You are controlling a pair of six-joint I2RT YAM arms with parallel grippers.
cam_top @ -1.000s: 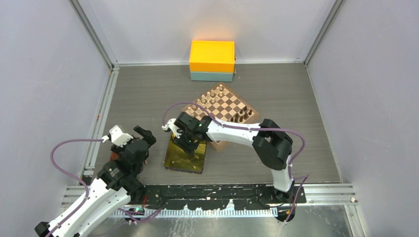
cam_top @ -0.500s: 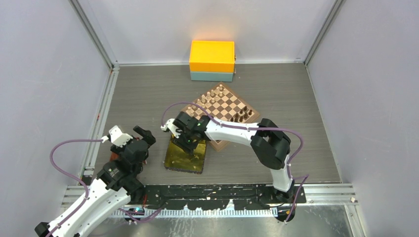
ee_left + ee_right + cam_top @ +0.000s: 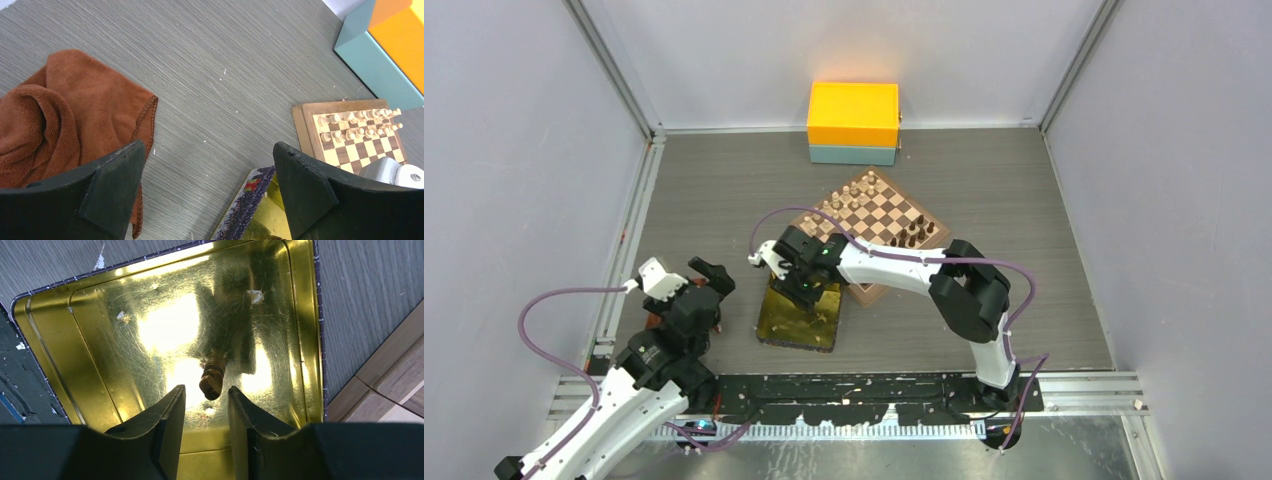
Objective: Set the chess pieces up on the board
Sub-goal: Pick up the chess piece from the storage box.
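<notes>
One dark-brown chess piece stands upright in the shiny gold tray. My right gripper hangs low over the tray, open, its fingertips on either side of the piece's top without touching it. The board sits just beyond the tray, with more dark chess pieces along its right edge and pale chessmen along its far-left edge. Over the bare table to the left of the tray, my left gripper is open and holds nothing; the top view shows this left gripper too.
An orange box on a teal box stands against the back wall. A rust-brown cloth lies crumpled under my left arm. The board's corner borders the tray on the right. Grey walls enclose the table.
My right gripper's jaws have narrowed a little around the piece in the tray. The left arm has drifted slightly left and toward the near edge.
</notes>
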